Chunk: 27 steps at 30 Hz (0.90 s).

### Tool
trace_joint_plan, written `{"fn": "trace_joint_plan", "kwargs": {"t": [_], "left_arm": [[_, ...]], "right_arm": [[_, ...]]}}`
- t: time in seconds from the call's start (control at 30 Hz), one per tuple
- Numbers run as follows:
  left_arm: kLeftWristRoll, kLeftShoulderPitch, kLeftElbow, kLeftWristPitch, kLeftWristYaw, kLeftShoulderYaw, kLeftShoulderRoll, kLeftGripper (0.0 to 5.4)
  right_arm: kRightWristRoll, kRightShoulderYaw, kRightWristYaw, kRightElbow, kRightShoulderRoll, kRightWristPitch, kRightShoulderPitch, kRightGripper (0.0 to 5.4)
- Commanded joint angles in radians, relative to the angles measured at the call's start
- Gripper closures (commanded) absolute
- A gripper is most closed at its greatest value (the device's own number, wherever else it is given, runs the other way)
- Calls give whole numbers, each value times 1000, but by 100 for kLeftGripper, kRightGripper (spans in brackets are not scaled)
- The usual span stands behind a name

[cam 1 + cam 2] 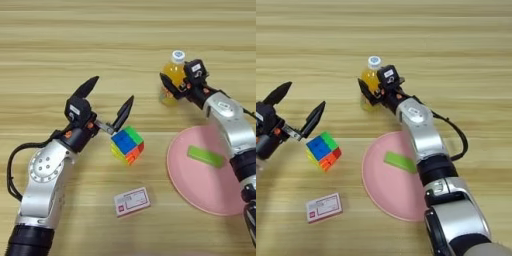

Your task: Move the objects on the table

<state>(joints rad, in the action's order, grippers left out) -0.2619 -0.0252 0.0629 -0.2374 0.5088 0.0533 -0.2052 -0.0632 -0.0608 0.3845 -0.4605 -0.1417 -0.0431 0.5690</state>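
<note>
Wooden table (75, 30): pink plate (185, 185) holds green block (205, 156).

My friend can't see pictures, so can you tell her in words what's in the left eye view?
Two robot arms work over a wooden table. The right gripper is closed around a small orange-juice bottle, and the open left gripper hovers just above a multicoloured puzzle cube. A green block lies on a pink plate; a red-and-white box lies nearer.

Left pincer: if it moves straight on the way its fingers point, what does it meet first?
Probably nothing: the open left pincer points up and away over bare light-brown wooden table; the multicoloured puzzle cube sits beside it.
</note>
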Motion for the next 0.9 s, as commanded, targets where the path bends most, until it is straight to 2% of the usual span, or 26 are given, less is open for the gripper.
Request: {"fn": "trace_joint_plan", "kwargs": {"t": [0.03, 0.3, 0.57, 0.7, 0.9], "left_arm": [[14, -26, -29, -15, -9, -10, 6, 0], [12, -42, -68, -20, -20, -25, 14, 0], [14, -41, -74, -22, -20, -33, 15, 0], [14, -42, -79, -22, -19, -39, 13, 0], [17, -47, -85, -24, -17, -45, 10, 0]], "right_arm": [[-25, 28, 12, 84, -22, 17, -6, 178], [-49, 86, 31, 200, -88, 63, -34, 178], [-73, 180, 50, 246, -202, 93, -70, 178], [-121, 247, 70, 273, -263, 130, -110, 178], [-153, 285, 97, 329, -317, 183, -178, 178]]}}
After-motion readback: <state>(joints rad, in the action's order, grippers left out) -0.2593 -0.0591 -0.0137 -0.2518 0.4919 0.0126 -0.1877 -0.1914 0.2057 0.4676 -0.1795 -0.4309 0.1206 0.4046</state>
